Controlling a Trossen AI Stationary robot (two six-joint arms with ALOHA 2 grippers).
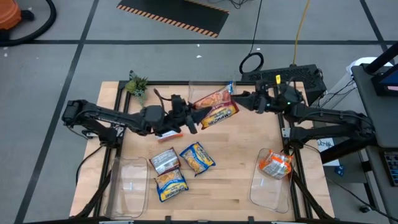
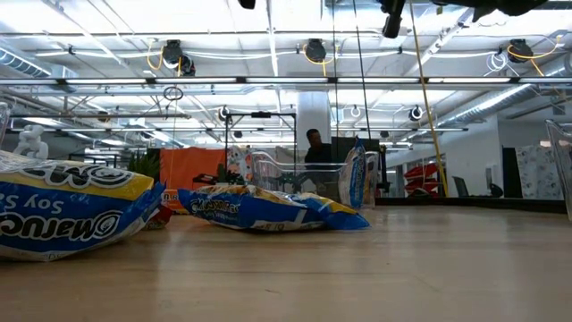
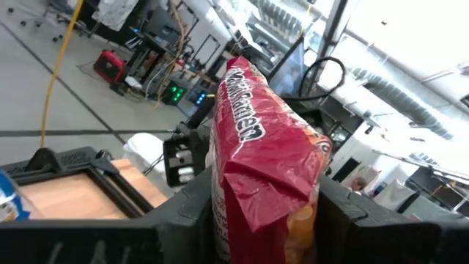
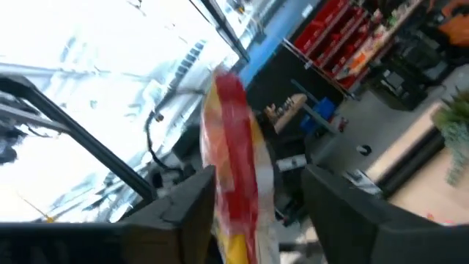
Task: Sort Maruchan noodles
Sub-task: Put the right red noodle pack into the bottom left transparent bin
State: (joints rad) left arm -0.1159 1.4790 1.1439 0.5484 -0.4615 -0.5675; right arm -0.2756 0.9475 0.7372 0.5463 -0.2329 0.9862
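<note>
our left gripper (image 1: 193, 118) is clamped on the crinkly red-and-orange plastic noodle packet (image 1: 215, 106), held above the wooden table (image 1: 242, 162) near its far edge. our right gripper (image 1: 244, 99) sits at the packet's other end, fingers parted around it.

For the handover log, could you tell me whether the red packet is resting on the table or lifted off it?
Lifted: the red packet hangs between both end effectors, left clamping one end, right at the other.
</note>
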